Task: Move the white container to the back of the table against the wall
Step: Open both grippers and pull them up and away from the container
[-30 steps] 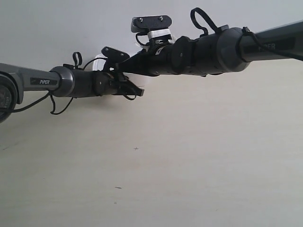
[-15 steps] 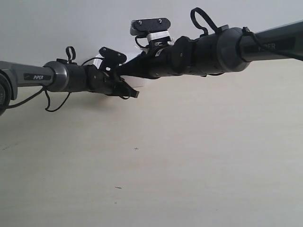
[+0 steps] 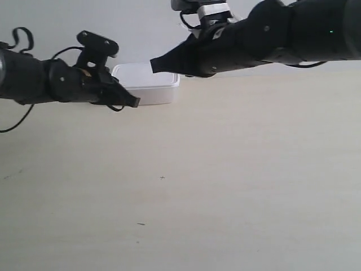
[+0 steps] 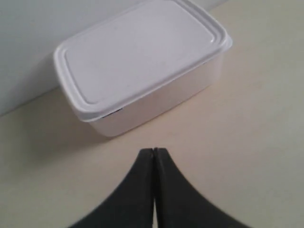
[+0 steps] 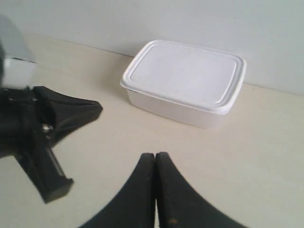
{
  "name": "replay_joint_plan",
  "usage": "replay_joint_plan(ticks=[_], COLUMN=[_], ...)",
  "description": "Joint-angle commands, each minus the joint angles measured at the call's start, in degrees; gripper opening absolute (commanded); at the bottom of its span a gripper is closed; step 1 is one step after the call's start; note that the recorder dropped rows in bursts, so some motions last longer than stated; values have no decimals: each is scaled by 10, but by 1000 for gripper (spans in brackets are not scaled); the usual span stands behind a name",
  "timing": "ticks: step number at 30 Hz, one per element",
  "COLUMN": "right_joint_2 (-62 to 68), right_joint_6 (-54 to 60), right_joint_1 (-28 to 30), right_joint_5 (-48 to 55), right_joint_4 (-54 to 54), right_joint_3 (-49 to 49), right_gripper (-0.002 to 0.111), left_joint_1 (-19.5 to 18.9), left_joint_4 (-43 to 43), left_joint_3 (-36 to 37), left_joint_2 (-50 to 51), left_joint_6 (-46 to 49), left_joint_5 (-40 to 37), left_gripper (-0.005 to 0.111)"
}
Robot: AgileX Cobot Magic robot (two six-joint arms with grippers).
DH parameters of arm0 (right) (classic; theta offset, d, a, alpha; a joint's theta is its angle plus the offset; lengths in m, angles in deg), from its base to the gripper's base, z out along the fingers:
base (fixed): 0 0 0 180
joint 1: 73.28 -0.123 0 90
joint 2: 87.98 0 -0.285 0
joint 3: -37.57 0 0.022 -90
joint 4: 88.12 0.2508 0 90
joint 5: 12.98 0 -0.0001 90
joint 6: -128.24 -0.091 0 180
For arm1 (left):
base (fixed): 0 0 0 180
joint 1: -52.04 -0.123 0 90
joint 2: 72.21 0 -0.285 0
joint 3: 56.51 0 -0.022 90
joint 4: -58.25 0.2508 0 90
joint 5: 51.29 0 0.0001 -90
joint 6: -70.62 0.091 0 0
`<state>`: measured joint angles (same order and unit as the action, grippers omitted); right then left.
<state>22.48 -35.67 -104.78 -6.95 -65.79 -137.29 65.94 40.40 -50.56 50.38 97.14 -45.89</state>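
The white container (image 3: 148, 84) with its lid on rests on the table (image 3: 237, 186), its far side against the wall (image 3: 51, 22). The left wrist view shows the container (image 4: 142, 61) a short way ahead of my left gripper (image 4: 153, 151), which is shut on nothing. In the right wrist view the container (image 5: 185, 78) lies farther off, beyond my shut, empty right gripper (image 5: 155, 155). My left gripper (image 3: 134, 103) is the tip of the arm at the exterior view's left; my right gripper (image 3: 155, 65) hangs above the container's right part. Neither touches the box.
The right wrist view shows my left gripper (image 5: 96, 108) and its wrist camera bracket (image 5: 45, 175) off to one side. Bare pale wood with a few tiny dark specks (image 3: 162, 178) stretches toward the front edge.
Both arms have drawn back from the container: the left one toward the exterior view's left, the right one up and to the right. The container, hidden before, now shows.
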Motion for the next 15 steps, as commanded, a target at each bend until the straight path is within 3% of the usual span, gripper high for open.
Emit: replay_joint_plan(ticks=[1,2,6,10,12,15], right_joint_2=[-141,-172,-411,-638,-744,-833], right_joint_6=[5,5,4,-30,-42,-45], right_joint_1=[2,2,2,2,2,2], right_joint_5=[-60,-67,-80,-24,23,48], right_joint_4=[-7,-6,2,2,2,1], right_joint_3=[126,152,294,364,384,390], right_gripper=[0,0,0,0,0,0], left_joint_1=[28,39,140,234,258,267], left_joint_4=[0,0,-3,-16,-21,-37], left_joint_3=[164,196,349,431,453,465], left_joint_2=[-185,-227,-513,-727,-819,-874], left_joint_6=[3,3,1,1,1,1], left_joint_5=[95,115,144,127,83,64], left_gripper=[0,0,0,0,0,0])
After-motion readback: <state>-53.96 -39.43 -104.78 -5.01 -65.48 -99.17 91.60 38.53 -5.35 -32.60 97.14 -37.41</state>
